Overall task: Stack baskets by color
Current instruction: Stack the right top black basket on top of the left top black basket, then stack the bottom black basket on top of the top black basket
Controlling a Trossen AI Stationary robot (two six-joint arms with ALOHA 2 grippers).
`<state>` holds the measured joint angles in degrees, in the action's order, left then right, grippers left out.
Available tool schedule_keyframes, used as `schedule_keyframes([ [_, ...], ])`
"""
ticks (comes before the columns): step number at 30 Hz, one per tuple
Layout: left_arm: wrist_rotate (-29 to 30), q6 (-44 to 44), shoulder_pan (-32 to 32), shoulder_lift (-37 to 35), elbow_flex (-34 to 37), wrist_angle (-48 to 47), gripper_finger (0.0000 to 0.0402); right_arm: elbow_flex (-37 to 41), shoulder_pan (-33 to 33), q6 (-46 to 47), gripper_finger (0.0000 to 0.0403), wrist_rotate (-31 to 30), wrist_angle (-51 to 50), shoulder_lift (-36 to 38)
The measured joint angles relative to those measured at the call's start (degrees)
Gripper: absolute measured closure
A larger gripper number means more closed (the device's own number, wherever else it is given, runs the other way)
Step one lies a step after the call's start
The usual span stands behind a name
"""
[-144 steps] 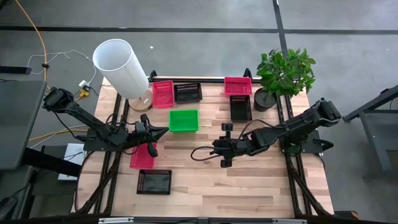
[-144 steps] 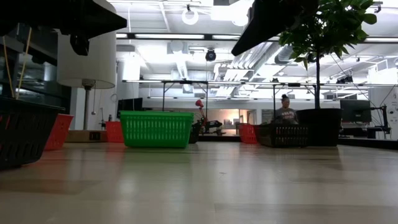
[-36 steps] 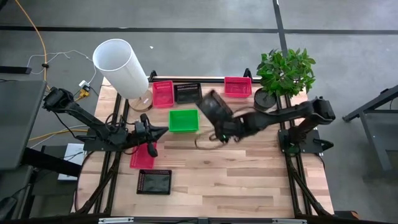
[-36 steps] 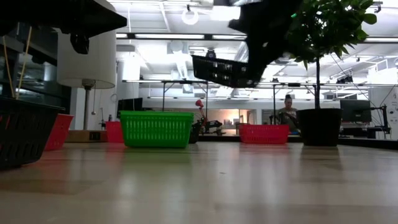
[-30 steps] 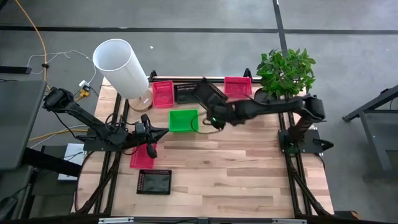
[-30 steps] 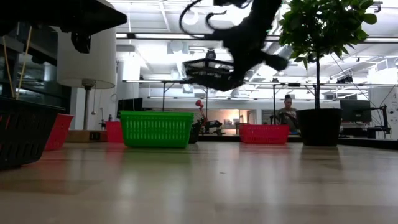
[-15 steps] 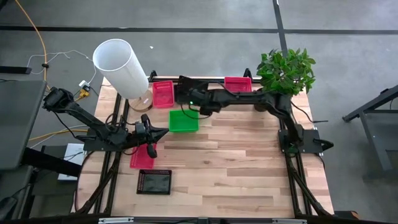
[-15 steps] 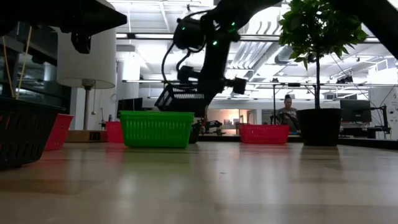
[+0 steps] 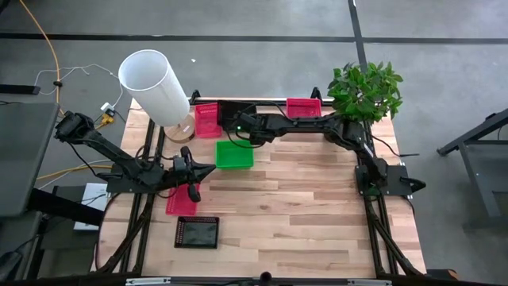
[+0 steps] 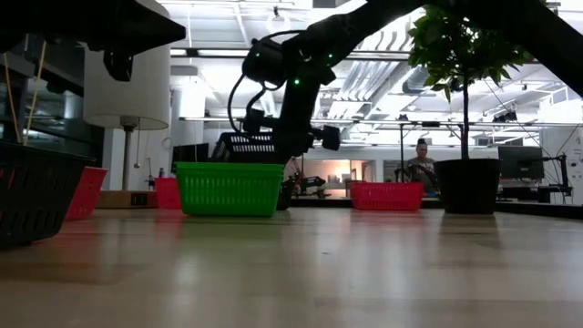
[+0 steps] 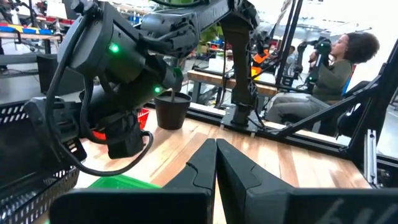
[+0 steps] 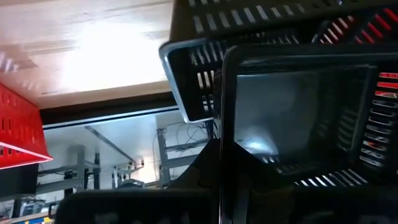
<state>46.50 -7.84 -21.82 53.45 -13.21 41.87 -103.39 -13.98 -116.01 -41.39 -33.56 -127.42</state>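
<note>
**Black stack under way, most of the sorting still to do**

Right gripper [image 9: 236, 121] is stretched to the far edge of the bench, left of centre, jaws clamped on the wall of a black basket [image 10: 244, 148]. In the low view that basket hangs tilted, just above and behind the green basket [image 9: 234, 154]. Right wrist view shows a second black basket [image 12: 261, 37] directly past the held one. Looks like the held one is being nested into it, but I can't tell if they're touching or seated yet.

Left gripper [image 9: 194, 168] sits over the left side of the bench with its fingers [image 11: 205, 165] pressed together, nothing between them. It's parked above a pink basket [image 9: 180, 202] near the left edge, not gripping it.

Where the rest lie:
- Second pink basket [image 9: 207, 120] at the far edge, just left of the right gripper.
- Third pink basket [image 9: 303, 109] at the far edge toward the right, beside the plant [image 9: 364, 91].
- Third black basket [image 9: 197, 232] alone near the front-left corner.
- Green: only one patch visible from above, near bench centre. Could be a single basket or a finished stack; from these views I can't count layers.

My read on progress:
- Black: two of three about to be paired, third still to fetch.
- Pink: none stacked, all three well apart.
- Green: unknown.

The white cylinder [image 9: 153, 83] at the far-left corner is not part of the job.
</note>
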Motion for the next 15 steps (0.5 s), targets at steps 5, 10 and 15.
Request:
schedule_keyframes([
  [5, 0.0, -0.5, 0.0, 0.0, 0.0, -0.1, 0.0402, 0.0, 0.0, 2.0, 0.0402, 0.0, -0.9, 0.0],
  [10, 0.0, -0.5, 0.0, 0.0, 0.0, -0.1, 0.0402, 0.0, 0.2, 5.4, 0.0386, 0.3, -1.4, 0.0],
  [15, 0.0, -0.5, 0.0, 0.0, 0.0, -0.1, 0.0402, 0.0, 0.8, 7.1, 0.0340, 2.1, -1.3, 0.1],
])
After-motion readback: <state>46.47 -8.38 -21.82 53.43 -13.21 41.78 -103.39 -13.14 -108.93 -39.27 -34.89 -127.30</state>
